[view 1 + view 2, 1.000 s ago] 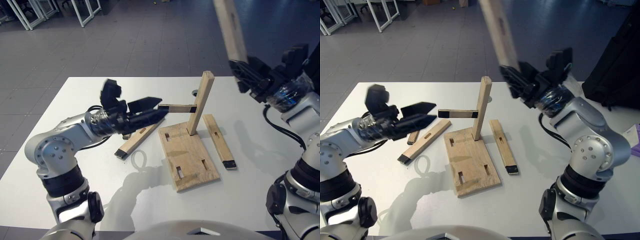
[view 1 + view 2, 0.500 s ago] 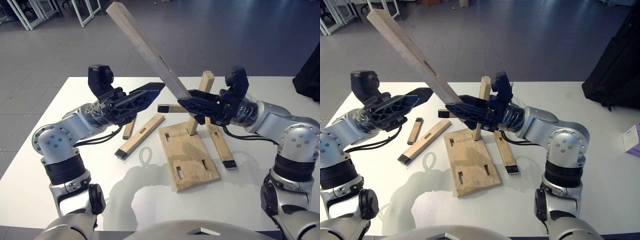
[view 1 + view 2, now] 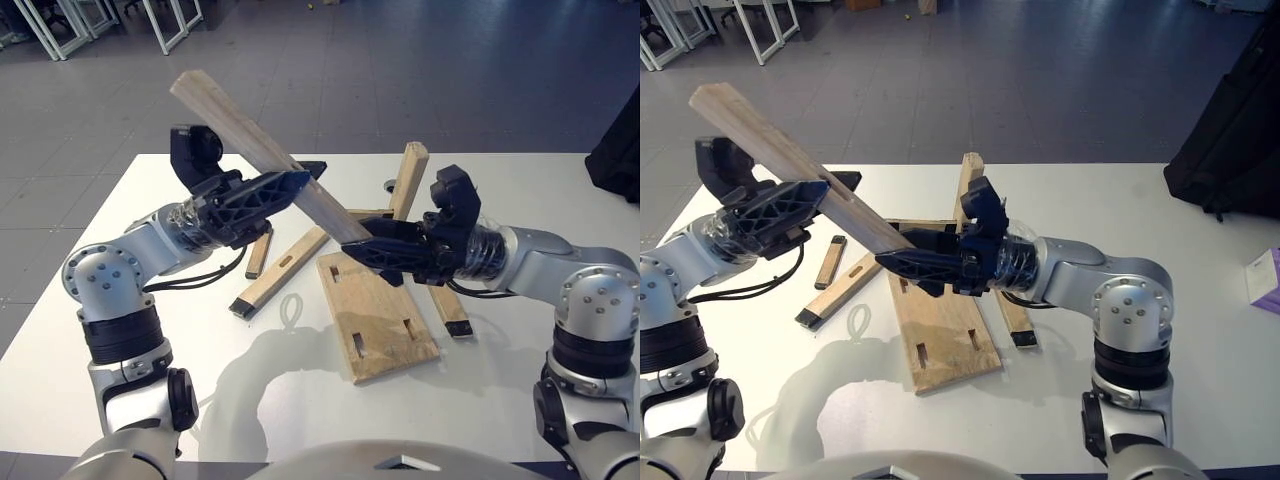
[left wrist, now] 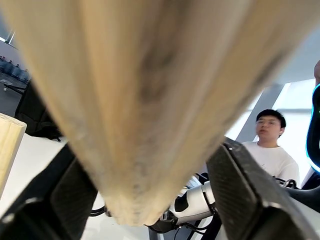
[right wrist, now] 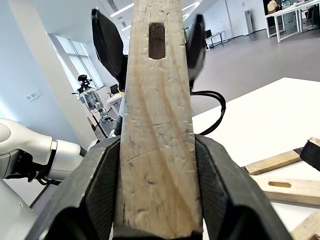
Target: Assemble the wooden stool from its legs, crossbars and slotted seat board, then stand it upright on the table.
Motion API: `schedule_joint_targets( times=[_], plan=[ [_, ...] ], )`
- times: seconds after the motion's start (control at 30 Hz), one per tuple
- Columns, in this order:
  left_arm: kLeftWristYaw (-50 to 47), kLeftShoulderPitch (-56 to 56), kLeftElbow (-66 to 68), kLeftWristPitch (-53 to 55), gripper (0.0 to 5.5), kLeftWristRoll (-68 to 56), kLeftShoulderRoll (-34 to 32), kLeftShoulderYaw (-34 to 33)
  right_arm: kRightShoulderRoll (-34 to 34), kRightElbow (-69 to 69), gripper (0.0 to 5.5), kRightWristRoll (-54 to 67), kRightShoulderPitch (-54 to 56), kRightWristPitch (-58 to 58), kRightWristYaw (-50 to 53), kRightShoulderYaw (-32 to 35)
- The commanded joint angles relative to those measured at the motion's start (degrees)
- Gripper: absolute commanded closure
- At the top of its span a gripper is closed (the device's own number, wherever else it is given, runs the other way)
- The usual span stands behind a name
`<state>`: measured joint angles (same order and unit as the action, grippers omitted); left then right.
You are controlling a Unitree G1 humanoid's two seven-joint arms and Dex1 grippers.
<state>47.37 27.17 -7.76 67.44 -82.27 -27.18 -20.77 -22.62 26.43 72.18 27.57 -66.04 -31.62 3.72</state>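
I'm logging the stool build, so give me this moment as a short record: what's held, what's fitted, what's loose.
held: long leg, tilted in the air
left gripper: fingers shut around its middle
right gripper: fingers shut on its lower end
fitted: standing leg in the seat board
loose: two legs flat on the table

Probably a robotics lab: open grey floor, white-framed desks, another humanoid robot standing far off.
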Motion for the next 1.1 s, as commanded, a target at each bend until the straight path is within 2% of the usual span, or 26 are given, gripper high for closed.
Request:
schedule_joint_targets(
  times=[0.03, 0.13, 0.23, 0.27, 0.37, 0.53, 0.63, 0.77, 0.9, 1.1],
  plan=[
    [-0.5, 0.1, 0.0, 0.6, 2.93, -2.3, -1.4, 0.8, -0.7, 0.6, 3.47, 0.2, -0.6, 1.0, 0.4, -0.7],
    [-0.5, -0.7, -0.1, 0.6, 3.28, -1.6, -1.9, 1.8, -1.1, 0.7, 3.47, 0.2, -0.8, 1.4, 0.4, -1.0],
    [-0.9, -1.0, 0.5, 0.3, 3.29, -2.0, -1.9, 2.0, -1.1, 0.2, 3.47, 0.1, -0.5, 1.9, 1.0, -0.8],
    [-1.0, -0.7, 1.2, 0.1, 3.29, -2.4, -1.7, 1.9, -1.1, -0.2, 3.11, 0.5, -0.3, 1.9, 1.3, -0.5],
    [-1.0, 0.0, 2.8, -0.6, 3.37, -2.1, -2.2, 1.2, -2.5, 0.0, 2.47, 3.4, -0.3, 1.1, 0.7, 0.6],
    [0.9, -0.1, 7.1, -5.0, 3.46, 1.9, -8.6, -4.8, -11.8, 1.1, 1.38, 5.8, -1.4, 2.0, 2.0, 8.7],
    [-0.1, -2.7, 5.7, -9.9, 3.46, 7.9, -10.0, -5.6, -14.6, 4.8, 1.34, -5.2, -8.1, 2.9, 7.8, 4.3],
    [1.1, -9.5, -0.7, -23.2, 3.46, 25.6, -8.3, 3.4, -16.8, 8.4, 1.34, -20.6, -17.8, 7.6, 10.0, -6.1],
    [10.4, -11.6, 4.3, -37.6, 3.46, 39.9, -7.8, 13.1, -23.0, 8.1, 1.34, -38.9, -20.0, 15.7, 7.9, -18.4],
    [15.7, -7.2, 14.9, -49.5, 3.46, 49.3, -3.7, 19.0, -20.1, 9.8, 1.34, -45.2, -20.2, 17.6, 5.9, -24.0]
  ],
)
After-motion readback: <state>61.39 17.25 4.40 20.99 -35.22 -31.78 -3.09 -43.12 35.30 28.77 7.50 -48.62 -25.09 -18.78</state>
